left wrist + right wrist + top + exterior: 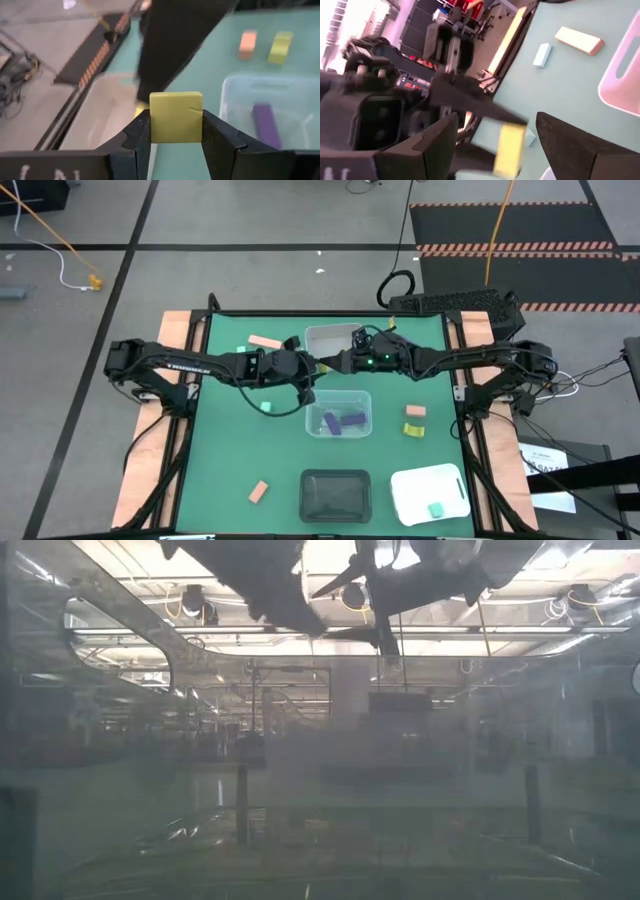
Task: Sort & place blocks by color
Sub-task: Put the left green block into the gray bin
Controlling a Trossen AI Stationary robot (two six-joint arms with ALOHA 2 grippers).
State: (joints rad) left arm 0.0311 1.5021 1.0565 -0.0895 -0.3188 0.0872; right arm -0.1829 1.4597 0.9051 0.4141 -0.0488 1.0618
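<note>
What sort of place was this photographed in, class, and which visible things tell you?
Probably a robotics lab or workshop: a green-topped table stands on a grey floor with taped lines, loose cables run across that floor, and striped hazard matting lies behind the table.

2 blocks (342,421) in centre tray (322,397) | 2 blocks (415,420) right of it

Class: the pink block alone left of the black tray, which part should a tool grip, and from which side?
Pinch the pink block across its long sides at mid-length, from straight above: it lies flat, skewed, with clear room around. The left tool holds a yellow block, so the open right tool is free.
</note>
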